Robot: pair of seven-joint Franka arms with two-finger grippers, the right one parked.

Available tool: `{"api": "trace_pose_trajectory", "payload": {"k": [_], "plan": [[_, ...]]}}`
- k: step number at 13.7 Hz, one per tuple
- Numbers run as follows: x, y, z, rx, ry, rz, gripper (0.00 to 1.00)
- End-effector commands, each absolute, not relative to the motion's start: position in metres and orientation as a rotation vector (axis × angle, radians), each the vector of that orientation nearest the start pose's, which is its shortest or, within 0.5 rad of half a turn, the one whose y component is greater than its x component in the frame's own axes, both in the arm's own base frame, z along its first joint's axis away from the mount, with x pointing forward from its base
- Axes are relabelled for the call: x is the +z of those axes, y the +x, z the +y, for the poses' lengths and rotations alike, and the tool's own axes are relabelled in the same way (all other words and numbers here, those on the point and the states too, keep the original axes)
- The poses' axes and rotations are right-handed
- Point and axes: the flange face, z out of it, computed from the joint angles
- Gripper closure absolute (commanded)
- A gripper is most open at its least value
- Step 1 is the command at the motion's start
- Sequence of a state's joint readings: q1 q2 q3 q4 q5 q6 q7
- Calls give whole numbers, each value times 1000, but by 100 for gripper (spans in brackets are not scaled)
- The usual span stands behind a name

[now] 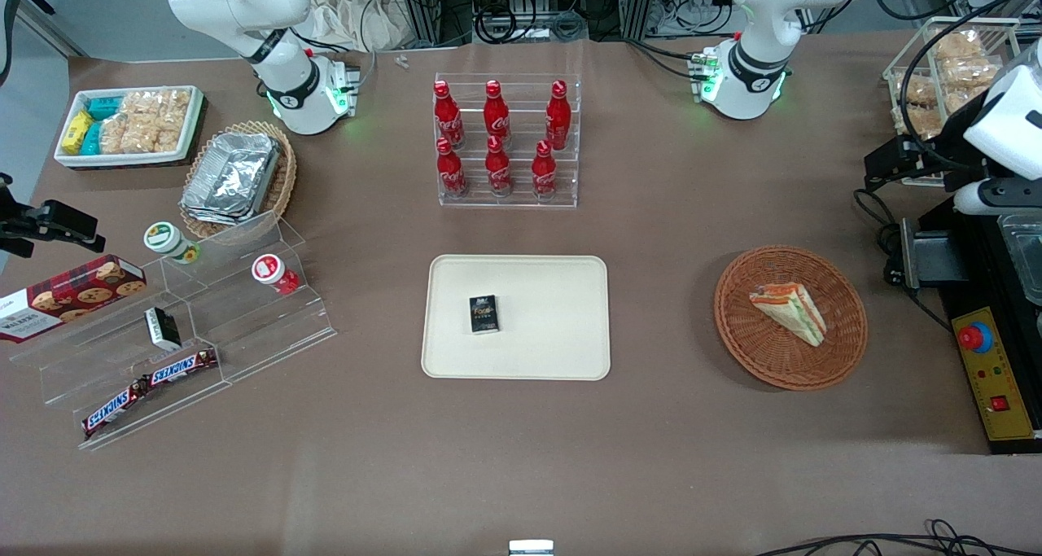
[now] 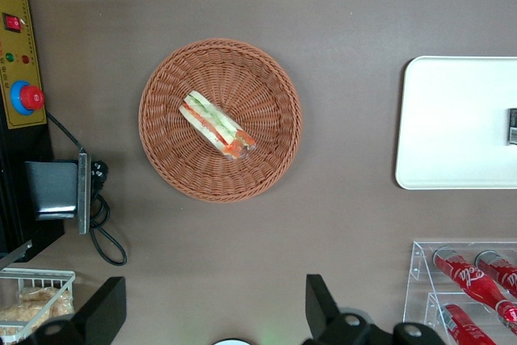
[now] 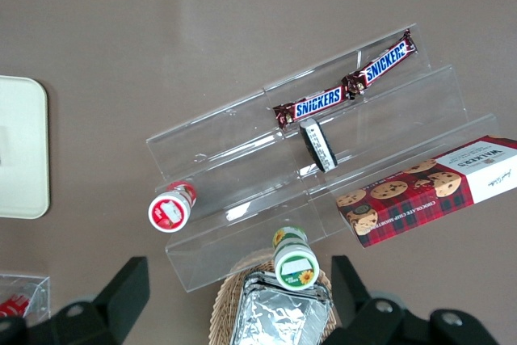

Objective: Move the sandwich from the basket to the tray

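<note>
The sandwich (image 1: 788, 312), a pale bread wedge with orange-red and green layers, lies in the round reddish-brown wicker basket (image 1: 765, 356). Both show in the left wrist view: the sandwich (image 2: 216, 125) and the basket (image 2: 174, 159). The cream tray (image 1: 553, 328) lies beside the basket toward the parked arm's end, with a small black box (image 1: 483, 313) on it; the tray also shows in the left wrist view (image 2: 452, 143). My left gripper (image 2: 212, 313) is open and empty, high above the table and farther from the front camera than the basket. In the front view the gripper (image 1: 891, 161) is by the working arm's end.
A clear rack of red cola bottles (image 1: 505, 145) stands farther back than the tray. A black-and-yellow control box with a red button (image 1: 985, 369) and cables lie beside the basket. A wire bin of snacks (image 1: 952, 67) stands at the back. An acrylic display stand (image 1: 163, 336) is at the parked arm's end.
</note>
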State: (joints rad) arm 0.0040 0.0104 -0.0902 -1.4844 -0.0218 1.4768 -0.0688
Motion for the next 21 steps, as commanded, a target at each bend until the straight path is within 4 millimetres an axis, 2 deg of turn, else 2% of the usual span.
{"api": "trace_pose_trajectory", "payload": {"k": [1, 7, 10, 16, 21], "plan": [[661, 543, -49, 34, -3161, 25, 0], [659, 541, -46, 53, -3161, 4, 0], [650, 544, -46, 76, -3159, -45, 0], [610, 550, -44, 123, -3149, -98, 0], [554, 557, -39, 96, -3135, -224, 0]]}}
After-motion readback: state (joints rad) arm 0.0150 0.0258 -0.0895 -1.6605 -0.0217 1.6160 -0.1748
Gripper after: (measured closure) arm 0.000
